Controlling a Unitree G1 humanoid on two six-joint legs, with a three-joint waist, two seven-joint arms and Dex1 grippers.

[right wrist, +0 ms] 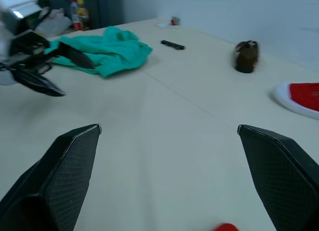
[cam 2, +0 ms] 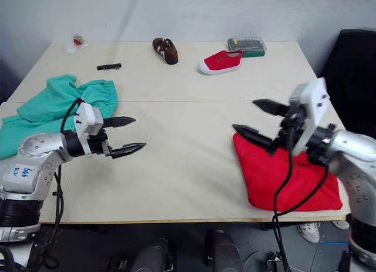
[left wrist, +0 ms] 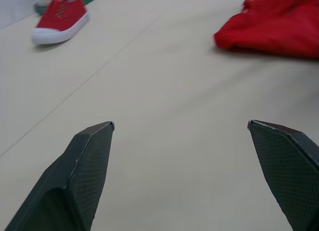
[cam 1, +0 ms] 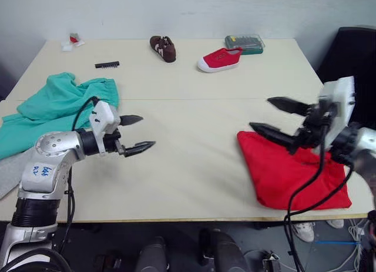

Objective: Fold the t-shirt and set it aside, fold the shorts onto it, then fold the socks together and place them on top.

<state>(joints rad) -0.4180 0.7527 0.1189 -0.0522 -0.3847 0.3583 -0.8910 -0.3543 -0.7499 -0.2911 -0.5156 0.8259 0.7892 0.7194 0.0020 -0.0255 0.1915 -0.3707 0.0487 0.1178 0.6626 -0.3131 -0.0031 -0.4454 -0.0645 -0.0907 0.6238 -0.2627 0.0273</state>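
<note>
The folded red t-shirt [cam 2: 288, 175] lies at the bench's [cam 2: 188, 137] right front edge under the right gripper [cam 2: 254, 118], jaws wide and empty. The left gripper [cam 2: 132, 134], jaws wide, hovers beside the crumpled teal shorts [cam 2: 53, 104]

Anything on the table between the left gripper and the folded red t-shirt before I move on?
No. Between the left gripper and the t-shirt, the left eye view shows bare table; the left wrist view agrees.
</note>
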